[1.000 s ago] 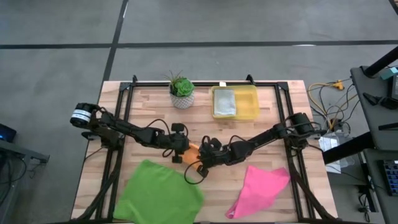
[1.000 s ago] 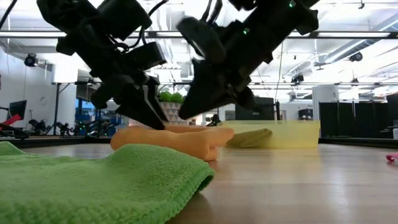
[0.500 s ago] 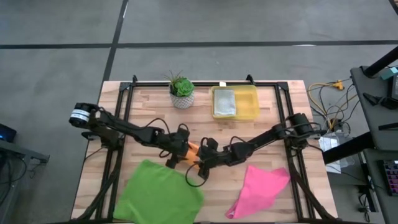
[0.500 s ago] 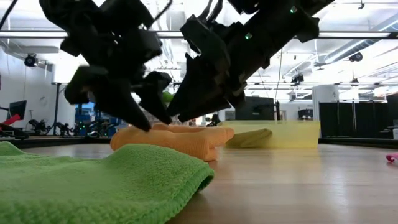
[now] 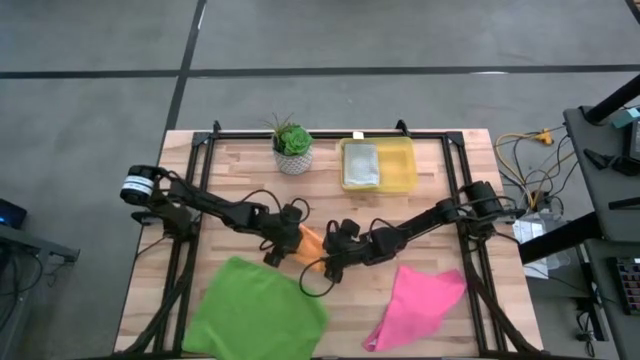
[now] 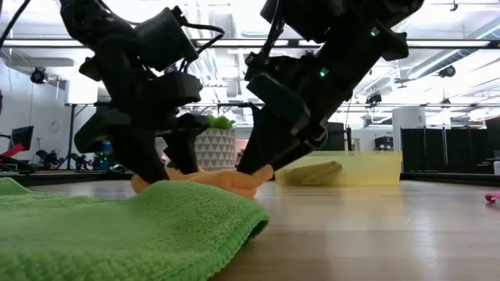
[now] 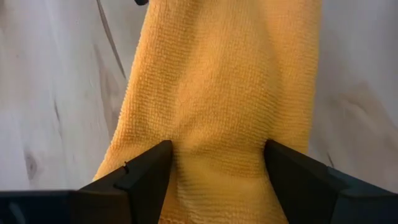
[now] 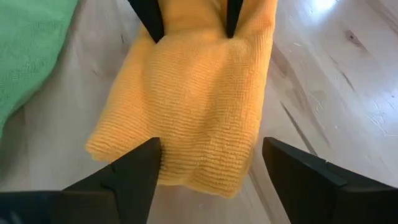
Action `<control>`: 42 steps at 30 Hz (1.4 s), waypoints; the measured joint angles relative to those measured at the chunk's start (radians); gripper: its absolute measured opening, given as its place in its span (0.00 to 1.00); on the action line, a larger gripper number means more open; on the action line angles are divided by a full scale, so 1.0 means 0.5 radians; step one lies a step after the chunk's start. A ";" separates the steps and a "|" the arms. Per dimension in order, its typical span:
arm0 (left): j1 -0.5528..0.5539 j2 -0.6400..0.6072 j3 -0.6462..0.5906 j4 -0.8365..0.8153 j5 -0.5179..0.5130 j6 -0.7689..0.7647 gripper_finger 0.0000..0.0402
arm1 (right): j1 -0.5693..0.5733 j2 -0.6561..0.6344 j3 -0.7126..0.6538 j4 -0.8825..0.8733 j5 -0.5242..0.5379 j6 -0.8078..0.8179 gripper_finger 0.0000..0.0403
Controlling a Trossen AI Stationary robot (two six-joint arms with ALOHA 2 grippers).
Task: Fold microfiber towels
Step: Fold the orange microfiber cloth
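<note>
The orange towel (image 5: 311,243) lies folded into a narrow pad at the table's middle, also seen in the low view (image 6: 226,179). My left gripper (image 7: 217,167) stands open over its left end, and my right gripper (image 8: 211,160) stands open over its near right end. Both point steeply down. The green towel (image 5: 255,312) lies spread at the near left. The pink towel (image 5: 415,305) lies crumpled at the near right. A light grey towel (image 5: 362,166) lies in the yellow bin (image 5: 402,166). My left gripper comes down slanting from the table's left, and both open fingertips (image 7: 152,167) stand on the top face of the towel's left end (image 7: 217,146), which lies flat on the table. My right gripper comes down slanting from the right; one fingertip (image 8: 149,155) overlaps the towel's end edge (image 8: 180,168) and the other stands beside it. Whether they touch it I cannot tell.
A potted plant (image 5: 292,146) stands at the far edge, left of the yellow bin. Cables trail from both arms over the table's middle. Bare wood lies between the green and pink towels.
Both grippers have opened and sunk a little toward the table. The left wrist has rolled. The orange towel, already on the table before, now lies lower and flatter on the wood.
</note>
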 joint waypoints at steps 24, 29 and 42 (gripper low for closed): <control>0.258 -0.140 0.056 -0.075 -0.030 0.168 0.47 | 0.005 -0.022 0.147 -0.021 0.253 0.201 0.67; 0.276 -0.146 0.046 -0.215 -0.107 0.166 0.41 | 0.008 -0.036 0.178 -0.028 0.244 0.230 0.67; 0.301 -0.279 0.044 -0.569 -0.645 -0.103 0.33 | -0.044 -0.094 0.033 0.397 -0.229 1.470 0.66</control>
